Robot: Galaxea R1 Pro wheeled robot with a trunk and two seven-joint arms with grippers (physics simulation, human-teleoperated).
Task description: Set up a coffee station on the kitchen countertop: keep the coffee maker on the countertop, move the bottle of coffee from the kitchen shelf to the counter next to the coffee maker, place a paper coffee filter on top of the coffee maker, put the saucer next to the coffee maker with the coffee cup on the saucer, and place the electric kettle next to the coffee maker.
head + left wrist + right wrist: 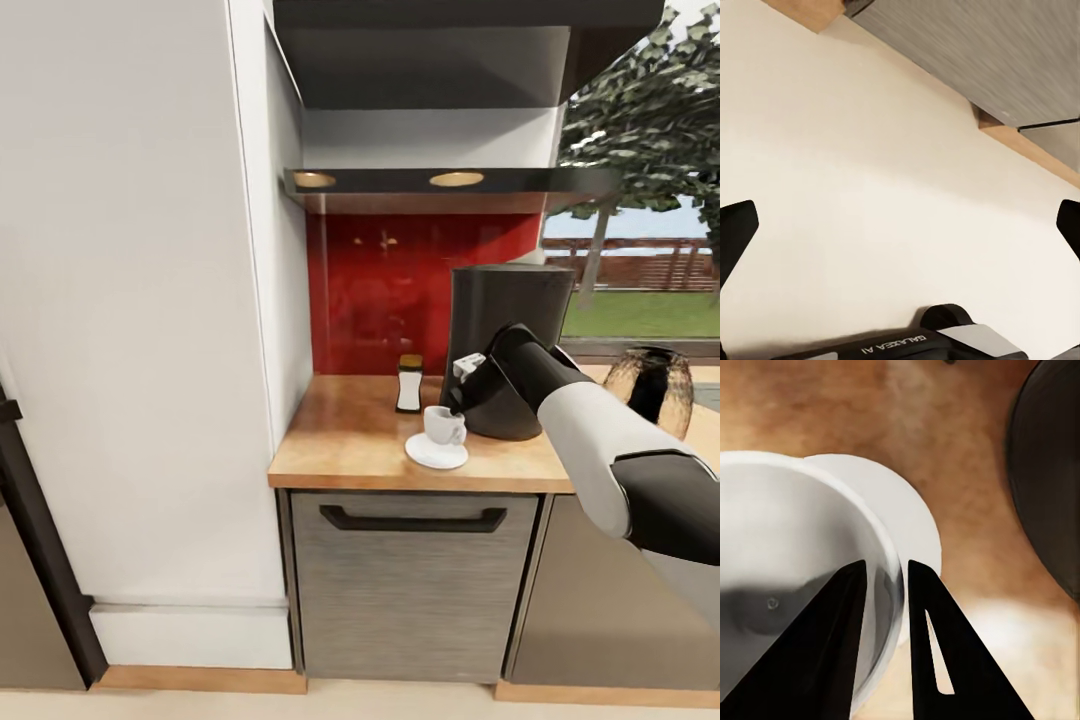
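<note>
Pinching the rim of the cup (791,547), the right pincer (883,607) has one finger inside the bowl and the other outside, jaws narrow with the thin wall between them. In the head view the cup (443,424) sits on the saucer (436,452), directly under the pincer's tip (458,404). The coffee maker (505,330) stands just behind the arm, the coffee bottle (410,384) a little off to the pincer's far side on the counter (340,440), and the kettle (650,385) well apart on the other side of the arm.

I judge the cup light, stiff and glazed, so slippery and easily chipped; a rim pinch like this one holds it, but a hard squeeze could crack the wall and a loose one could let it swing. The saucer looks equally smooth and may slide if nudged.

The left pincer (900,225) hangs over pale floor (870,150), its fingers spread wide and holding nothing.
</note>
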